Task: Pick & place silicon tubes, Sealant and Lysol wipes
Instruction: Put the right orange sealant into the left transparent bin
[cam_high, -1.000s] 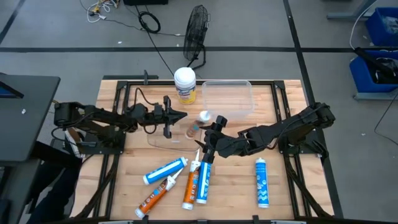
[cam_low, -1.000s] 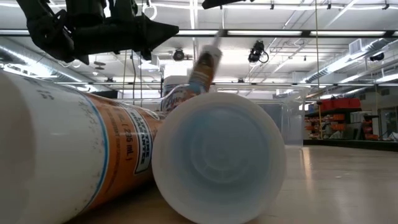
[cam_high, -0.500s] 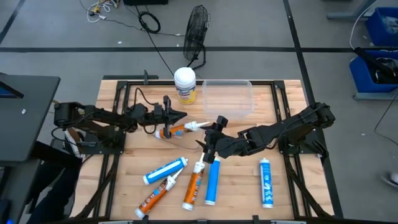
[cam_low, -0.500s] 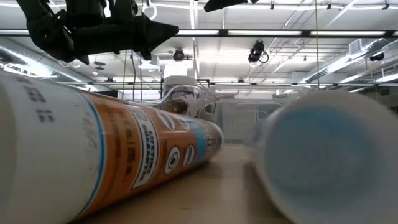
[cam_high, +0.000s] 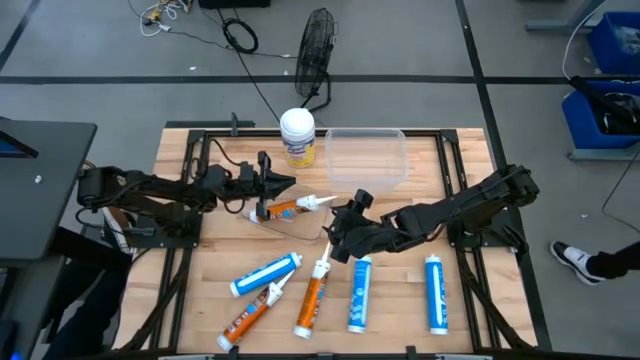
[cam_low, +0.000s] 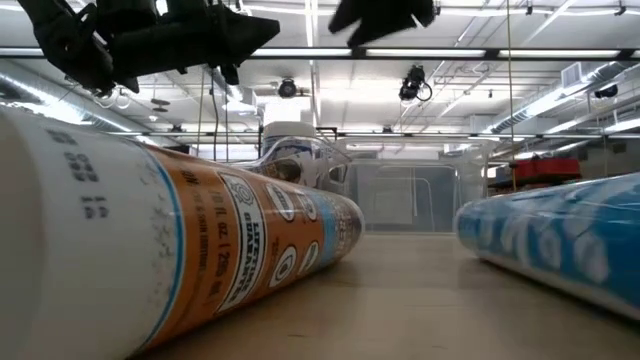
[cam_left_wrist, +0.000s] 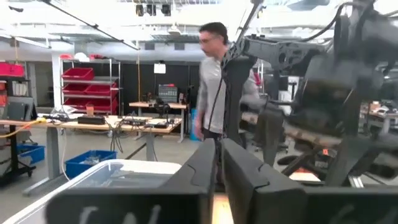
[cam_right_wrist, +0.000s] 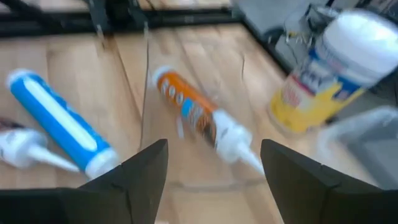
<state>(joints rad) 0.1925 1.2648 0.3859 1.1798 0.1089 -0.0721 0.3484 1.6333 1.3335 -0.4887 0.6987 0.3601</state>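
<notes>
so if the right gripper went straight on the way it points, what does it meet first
Probably the orange cartridge lying on the table just ahead of the right gripper, between its open fingers' line; the Lysol wipes stand off to one side. Depth is hard to judge.

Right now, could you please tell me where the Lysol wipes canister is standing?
In the high view, the Lysol wipes canister stands upright at the table's far edge, just left of the clear plastic bin.

The big orange-and-white sealant cartridge (cam_low: 200, 270) lying nearest in the low view bears print on its label: "LIFETIME GUARANTEE" seems to stand in a white badge, with "10 FL OZ" beside it. Lettering on every other label is too blurred to read.
</notes>
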